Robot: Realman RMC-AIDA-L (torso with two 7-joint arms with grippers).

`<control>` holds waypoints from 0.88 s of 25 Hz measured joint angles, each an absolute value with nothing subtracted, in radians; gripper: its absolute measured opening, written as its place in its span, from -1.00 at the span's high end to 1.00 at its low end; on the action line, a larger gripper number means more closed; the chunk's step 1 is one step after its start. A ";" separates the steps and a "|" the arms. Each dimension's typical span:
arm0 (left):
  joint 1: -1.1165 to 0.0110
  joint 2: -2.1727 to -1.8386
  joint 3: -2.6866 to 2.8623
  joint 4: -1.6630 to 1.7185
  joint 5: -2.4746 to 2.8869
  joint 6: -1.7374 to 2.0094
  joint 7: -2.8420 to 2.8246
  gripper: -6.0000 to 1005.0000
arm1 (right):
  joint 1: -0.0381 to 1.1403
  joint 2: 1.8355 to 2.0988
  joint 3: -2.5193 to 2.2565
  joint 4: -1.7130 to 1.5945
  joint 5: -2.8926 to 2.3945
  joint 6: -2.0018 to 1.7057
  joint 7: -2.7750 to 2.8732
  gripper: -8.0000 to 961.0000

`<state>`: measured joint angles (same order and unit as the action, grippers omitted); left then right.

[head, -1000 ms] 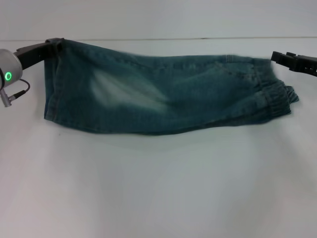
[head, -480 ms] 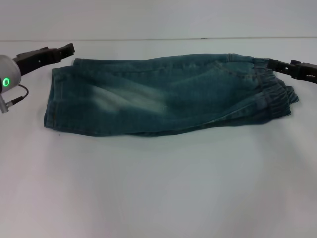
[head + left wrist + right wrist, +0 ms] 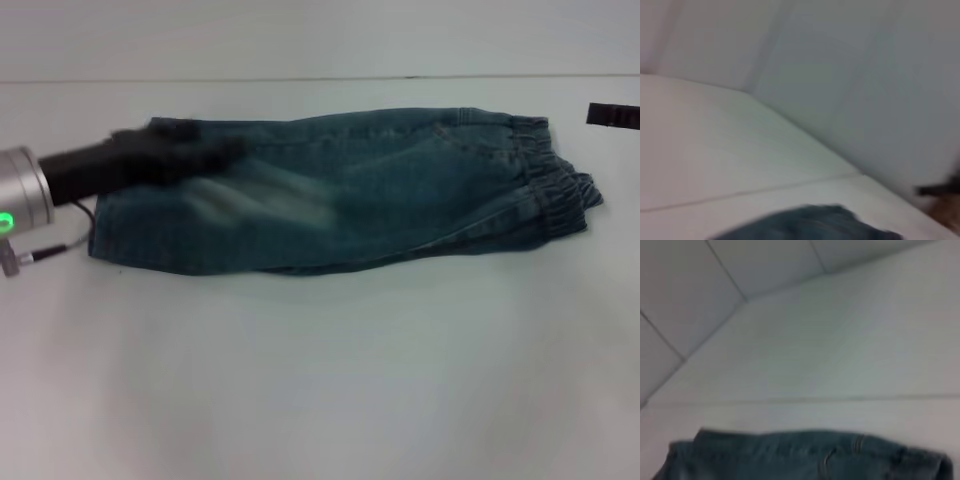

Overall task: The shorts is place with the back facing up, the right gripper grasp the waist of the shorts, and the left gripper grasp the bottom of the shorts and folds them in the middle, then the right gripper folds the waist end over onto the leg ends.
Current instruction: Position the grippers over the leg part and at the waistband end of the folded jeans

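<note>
Step in hand: we judge the first fold done, since the shorts [image 3: 340,190] lie doubled lengthwise; what remains is carrying the waist [image 3: 545,185] over onto the leg ends [image 3: 105,215].
Shorts: flat on the white bench [image 3: 320,380], in its far half, stretched from near the left edge to near the right edge, waist toward the right.
Left gripper [image 3: 185,152]: low over the leg-end part of the denim; it is smeared in the head view, so we cannot tell whether its fingers are parted or closed, or whether it touches the cloth.
Right gripper [image 3: 612,114]: only a black tip at the bench's far right edge, apart from the waist, holding nothing; its finger state we cannot tell.
Doing it well: we would take both layers of the gathered band in the right claw, lift just enough, and lay it squarely on the hems; the left arm should be clear first.
Count: one pair of shorts, two grippers, one bench.
</note>
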<state>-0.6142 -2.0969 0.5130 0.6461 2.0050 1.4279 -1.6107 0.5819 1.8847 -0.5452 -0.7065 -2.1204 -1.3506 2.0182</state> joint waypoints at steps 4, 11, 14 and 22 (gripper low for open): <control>-0.594 -2.102 0.579 0.651 2.013 1.551 -1.570 -0.89 | 0.630 1.839 -0.625 -0.773 -2.264 -1.422 2.221 -0.84; -0.580 -2.119 0.647 0.649 2.019 1.564 -1.555 -0.89 | 0.754 1.864 -0.670 -0.819 -2.603 -1.402 2.380 -0.78; -0.580 -2.124 0.654 0.647 2.019 1.563 -1.554 -0.89 | 0.781 1.888 -0.686 -0.815 -2.669 -1.361 2.404 -0.76; -0.574 -2.130 0.655 0.645 2.019 1.563 -1.554 -0.89 | 0.793 1.916 -0.715 -0.736 -2.690 -1.248 2.422 -0.70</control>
<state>-0.5738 -2.1298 0.6551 0.6446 2.0187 1.5630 -1.5538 0.7928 1.9164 -0.7152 -0.7362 -2.6903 -1.2475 2.4219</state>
